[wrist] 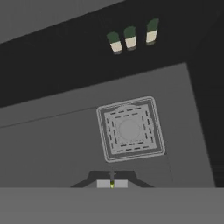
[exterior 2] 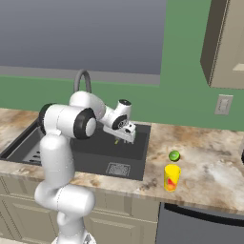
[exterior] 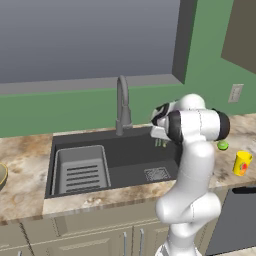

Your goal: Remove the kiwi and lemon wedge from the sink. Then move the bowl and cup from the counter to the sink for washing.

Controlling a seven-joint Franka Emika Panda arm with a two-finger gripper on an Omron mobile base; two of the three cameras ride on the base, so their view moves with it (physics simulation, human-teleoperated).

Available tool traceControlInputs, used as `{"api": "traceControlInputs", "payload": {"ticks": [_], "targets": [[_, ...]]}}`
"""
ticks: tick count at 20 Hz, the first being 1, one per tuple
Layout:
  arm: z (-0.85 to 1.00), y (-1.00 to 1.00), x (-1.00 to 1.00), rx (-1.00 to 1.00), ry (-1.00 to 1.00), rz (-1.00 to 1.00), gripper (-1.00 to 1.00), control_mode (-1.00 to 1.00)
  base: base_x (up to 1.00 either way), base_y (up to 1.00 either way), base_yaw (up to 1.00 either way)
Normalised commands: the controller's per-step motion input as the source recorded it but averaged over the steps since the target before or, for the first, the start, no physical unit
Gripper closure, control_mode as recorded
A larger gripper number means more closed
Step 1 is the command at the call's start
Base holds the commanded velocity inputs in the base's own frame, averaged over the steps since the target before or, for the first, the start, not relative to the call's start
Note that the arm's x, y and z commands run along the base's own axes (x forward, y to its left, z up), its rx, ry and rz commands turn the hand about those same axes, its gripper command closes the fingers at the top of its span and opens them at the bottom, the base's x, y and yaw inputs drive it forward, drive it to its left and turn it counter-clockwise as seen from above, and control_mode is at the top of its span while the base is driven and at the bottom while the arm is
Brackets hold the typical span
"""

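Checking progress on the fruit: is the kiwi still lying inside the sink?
No, the kiwi sits on the counter right of the sink, just behind the cup.

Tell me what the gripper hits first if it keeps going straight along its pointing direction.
Probably the sink floor. The gripper, shut on what looks like the lemon wedge, points down into the basin, with the square drain just ahead of its tips. Nothing else shows in that line, though depth is unclear.
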Motion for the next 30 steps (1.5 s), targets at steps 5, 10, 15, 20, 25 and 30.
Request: {"api": "traceControlInputs", "payload": {"ticks": [5,10,15,20,25,30], "targets": [[0.49,-0.16,-0.18,0.0,0.0,-0.05,1.0,-1.0,0.0,0.0,0.0],[0.49,-0.2,-0.23,0.0,0.0,-0.06,1.0,-1.0,0.0,0.0,0.0],[0.44,-0.24,-0.26,0.0,0.0,-0.06,1.0,-1.0,0.0,0.0,0.0],[0.34,-0.26,-0.29,0.0,0.0,-0.09,1.0,-1.0,0.0,0.0,0.0],[0.22,-0.31,-0.25,0.0,0.0,-0.12,1.0,-1.0,0.0,0.0,0.0],[0.06,-0.29,-0.2,-0.04,0.01,-0.14,1.0,-1.0,0.0,0.0,0.0]]}}
